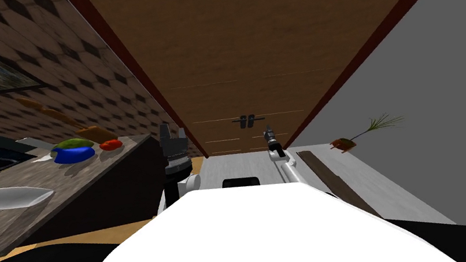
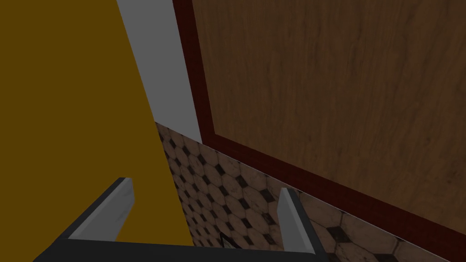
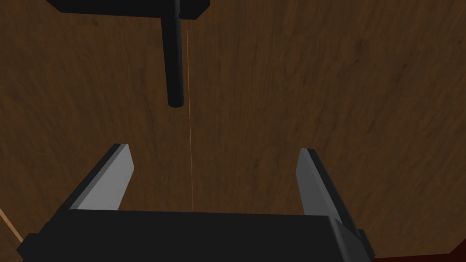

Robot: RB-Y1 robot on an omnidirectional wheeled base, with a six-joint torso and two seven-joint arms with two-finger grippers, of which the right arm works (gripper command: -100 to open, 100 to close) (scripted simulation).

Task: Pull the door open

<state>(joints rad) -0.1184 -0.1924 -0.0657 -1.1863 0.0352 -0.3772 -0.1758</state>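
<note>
Right wrist view: our right hand (image 3: 214,152), fingers wide apart, faces the brown door (image 3: 318,91). The dark handle (image 3: 175,68) lies ahead beyond the fingertips, not touched, its bar crosswise to the gap. Our left hand (image 2: 205,186), likewise wide, stands farther off.

- Door (image 3: 318,91) ahead of the right gripper (image 3: 213,150): brown wood, clear grain, matt.
- Handle (image 3: 175,59) just beyond its fingers: black, smooth, matt.
- Wall tiles (image 2: 236,191) past the left gripper (image 2: 205,184): mottled, worn-looking.
</note>
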